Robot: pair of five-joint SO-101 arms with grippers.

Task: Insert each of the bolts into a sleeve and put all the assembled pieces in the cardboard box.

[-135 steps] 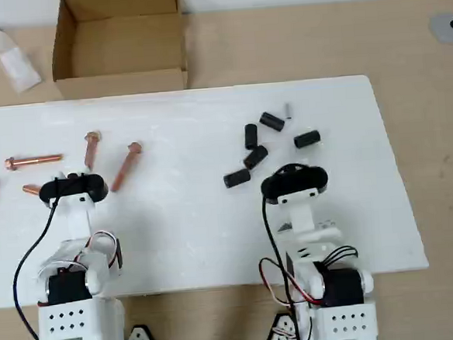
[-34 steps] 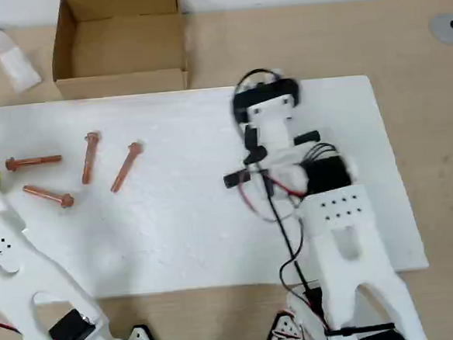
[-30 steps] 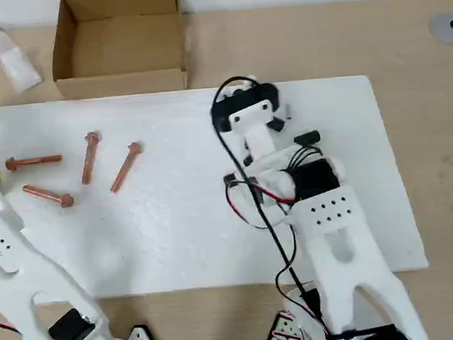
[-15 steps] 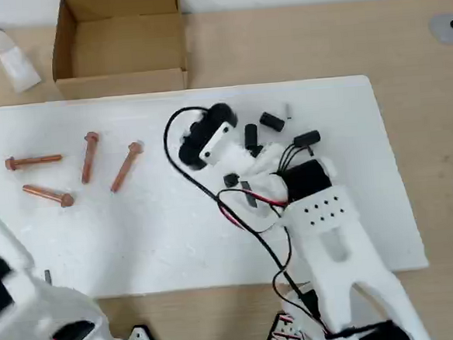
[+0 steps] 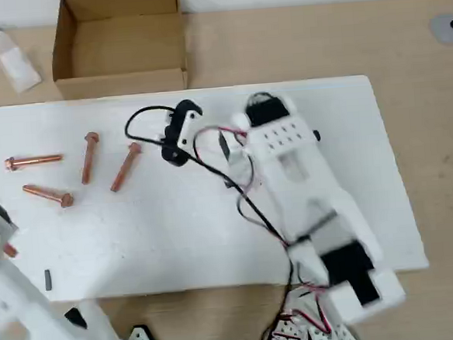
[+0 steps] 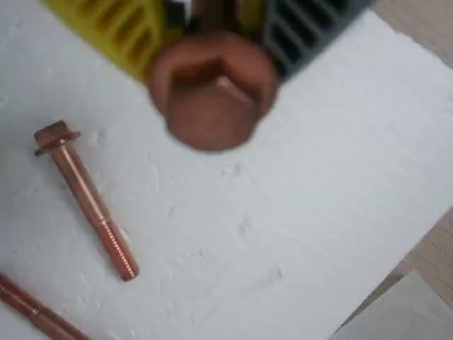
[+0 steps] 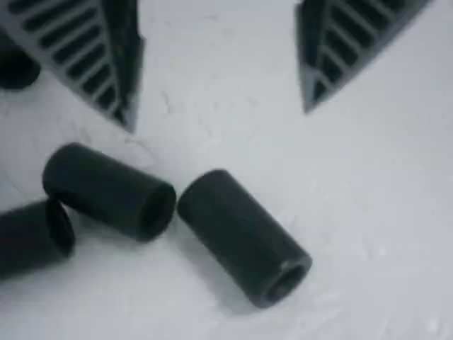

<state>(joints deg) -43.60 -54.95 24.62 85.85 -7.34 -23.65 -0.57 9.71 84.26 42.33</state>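
On the white foam board [image 5: 177,236], you are working at the first step: taking one bolt and one sleeve in hand so that they can be joined. No assembled piece is lying in the cardboard box [image 5: 120,45] yet, so I am judging the task as only beginning.

Your left gripper [image 6: 216,67] is clamping a bolt [image 6: 212,99] between its yellow finger and its dark finger. The head of this bolt is facing the wrist camera, and the shank is hiding behind it. The gripper is hanging over the left end of the board, where the loose bolts [image 5: 90,157] are lying apart from each other.

Your right gripper [image 7: 219,113] is standing wide apart, holding nothing and touching nothing. It is hovering over the black sleeves. The nearest sleeve [image 7: 244,237] is lying on its side, just beside a second sleeve [image 7: 110,190].

For the next move, I am thinking you need to lower the right gripper over the nearest sleeve and close across its round body. A sleeve on its side is probably rolling easily, so come down centred and avoid pushing the neighbour. After that, its bore needs to be lined up with the shank of the bolt.
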